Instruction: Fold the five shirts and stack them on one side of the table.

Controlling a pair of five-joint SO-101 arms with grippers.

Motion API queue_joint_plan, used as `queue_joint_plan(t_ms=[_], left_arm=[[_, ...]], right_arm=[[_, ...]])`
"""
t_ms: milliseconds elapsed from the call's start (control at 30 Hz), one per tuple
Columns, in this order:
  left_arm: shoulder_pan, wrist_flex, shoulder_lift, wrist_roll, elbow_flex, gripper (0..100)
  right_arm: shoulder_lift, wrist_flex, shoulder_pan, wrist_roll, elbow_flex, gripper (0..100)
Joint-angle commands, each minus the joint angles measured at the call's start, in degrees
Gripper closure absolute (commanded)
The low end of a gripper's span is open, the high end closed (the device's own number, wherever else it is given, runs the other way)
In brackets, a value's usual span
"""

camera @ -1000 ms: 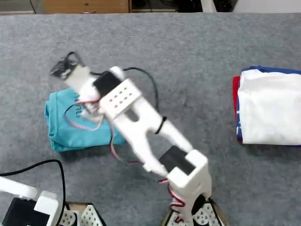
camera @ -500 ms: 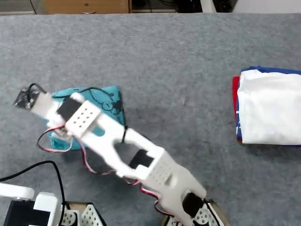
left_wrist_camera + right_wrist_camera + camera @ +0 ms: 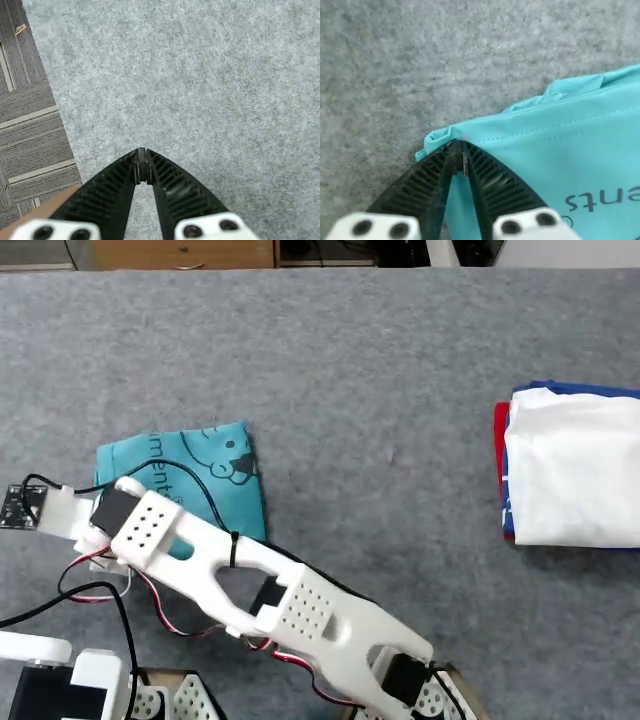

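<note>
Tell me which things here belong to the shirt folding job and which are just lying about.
Job: teal shirt, corner under the right gripper; stack of folded shirts, white on top; left gripper, shut.
Lying about: grey table cover; wooden cabinet; carpet-tile floor.

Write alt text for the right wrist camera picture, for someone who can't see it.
The right gripper, its black ridged jaws closed, is over the corner of a folded teal shirt lying on a grey carpet-like table. Part of a dark printed word shows on the fabric.
</note>
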Motion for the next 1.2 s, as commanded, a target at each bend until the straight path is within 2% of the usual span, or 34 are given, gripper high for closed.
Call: queue_joint_plan(t_ms=[0, 167, 333, 500, 633, 833, 900, 1167], left_arm=[[-0.35, -1.05, -1.80, 0.00, -0.35, 98], [0.44, -1.05, -1.80, 0.00, -0.35, 98], [1.58, -1.05, -1.80, 0.00, -0.35, 98], [2.11, -1.14, -1.80, 0.09, 0.88, 98], [3.69, -1.14, -1.80, 0.00, 3.25, 98], [5.19, -1.14, -1.80, 0.00, 3.60, 98], [5.27, -1.14, -1.80, 0.00, 3.52, 98], [5.71, -1.14, -1.80, 0.00, 3.69, 98]], right_arm=[[-3.38, 3.52, 2.07, 0.35, -7.08, 99.4], [-4.35, 9.14, 6.11, 3.34, -16.84, 99.5], [-4.35, 13.36, 13.05, 4.04, -25.01, 99.5], [-4.35, 18.37, 18.95, -0.88, -25.98, 99.3], [-4.35, 25.85, 19.91, -8.53, -23.96, 96.3], [-9.54, 25.93, 21.93, -23.56, -13.67, 73.3], [-12.44, 25.93, 21.76, -25.76, -9.19, 67.9], [-23.43, 25.58, 18.33, -27.52, 10.07, 67.5]])
